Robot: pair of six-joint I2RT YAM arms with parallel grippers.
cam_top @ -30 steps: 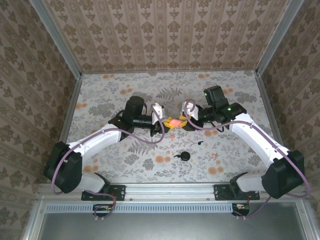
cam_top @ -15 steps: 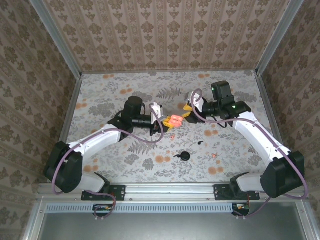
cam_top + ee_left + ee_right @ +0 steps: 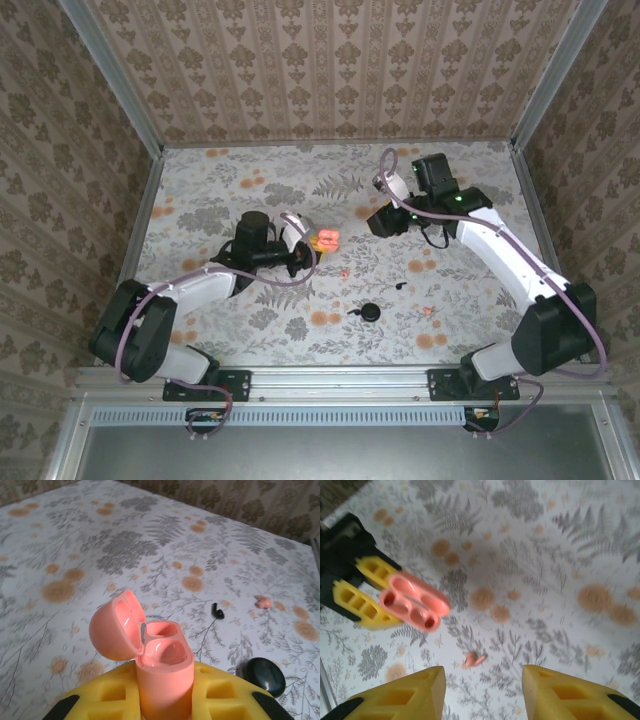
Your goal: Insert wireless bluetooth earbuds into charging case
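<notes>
The left gripper [image 3: 312,243] squeezes the open pink case [image 3: 160,655], and a pink earbud [image 3: 474,659] lies on the table [image 3: 200,190] well away from the right gripper [image 3: 484,680], whose empty fingers are spread apart.

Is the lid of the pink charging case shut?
No, the pink charging case, held in the left gripper, has its lid flipped open.

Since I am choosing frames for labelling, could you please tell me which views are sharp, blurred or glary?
Top external: sharp, evenly lit, only soft shadows. Left wrist: pink case fairly crisp, with glossy highlights inside its cups. Right wrist: motion blur throughout, smearing the case and the loose pink earbud.
</notes>
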